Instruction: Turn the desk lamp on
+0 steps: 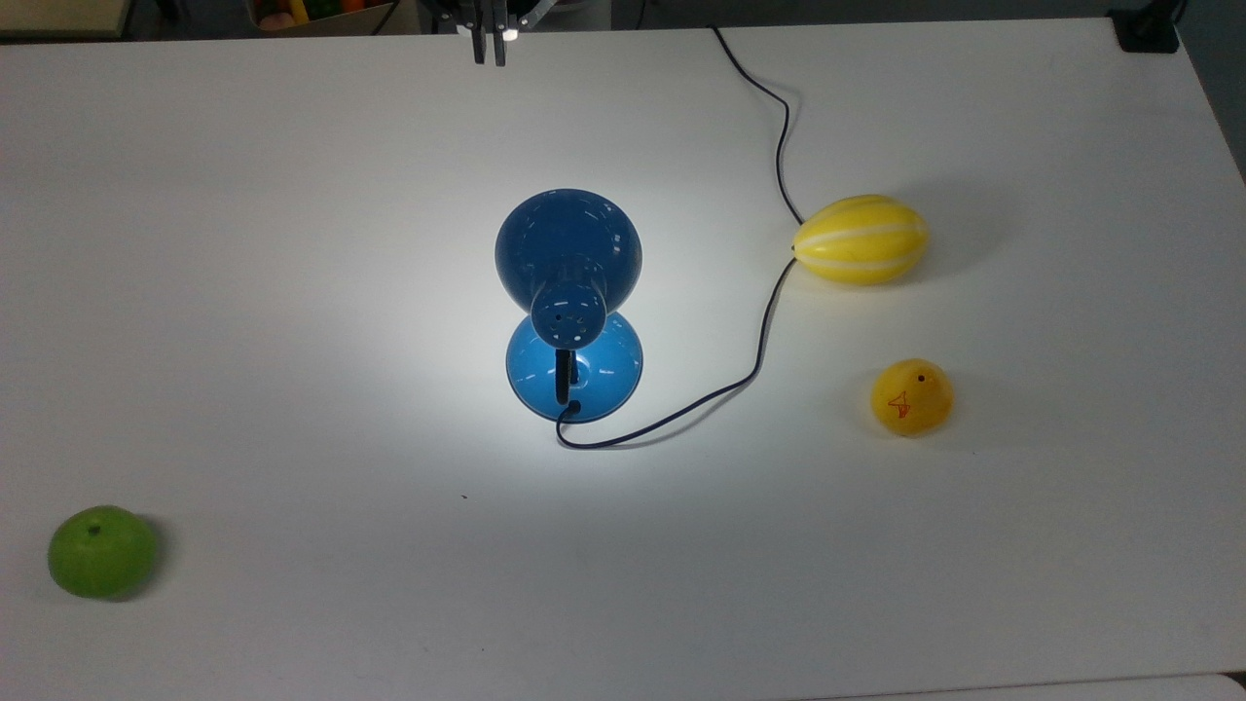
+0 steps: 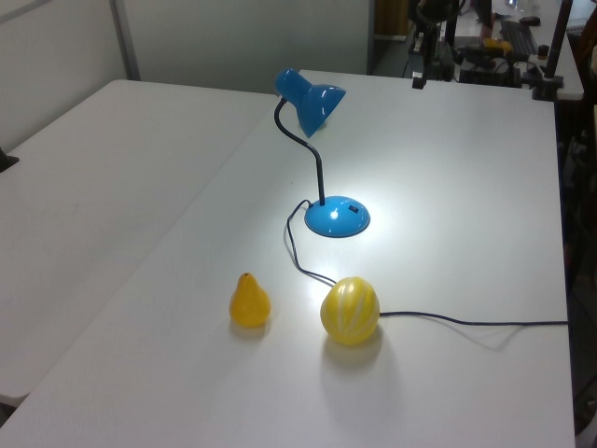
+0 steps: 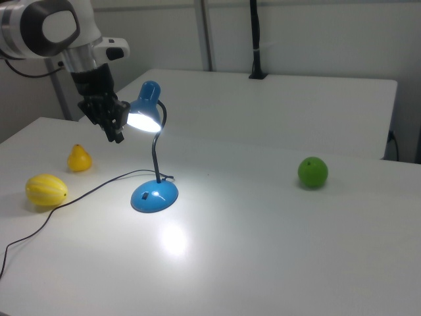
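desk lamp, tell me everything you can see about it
The desk lamp is glossy blue, with a dome shade topped by a perforated cap, a thin curved black neck and a round blue base. It stands upright on the white table and is lit: the shade's opening glows in the right view and a bright pool of light lies around the base. A thin black cord leaves the base and runs past the striped yellow melon. Only the table touches the lamp.
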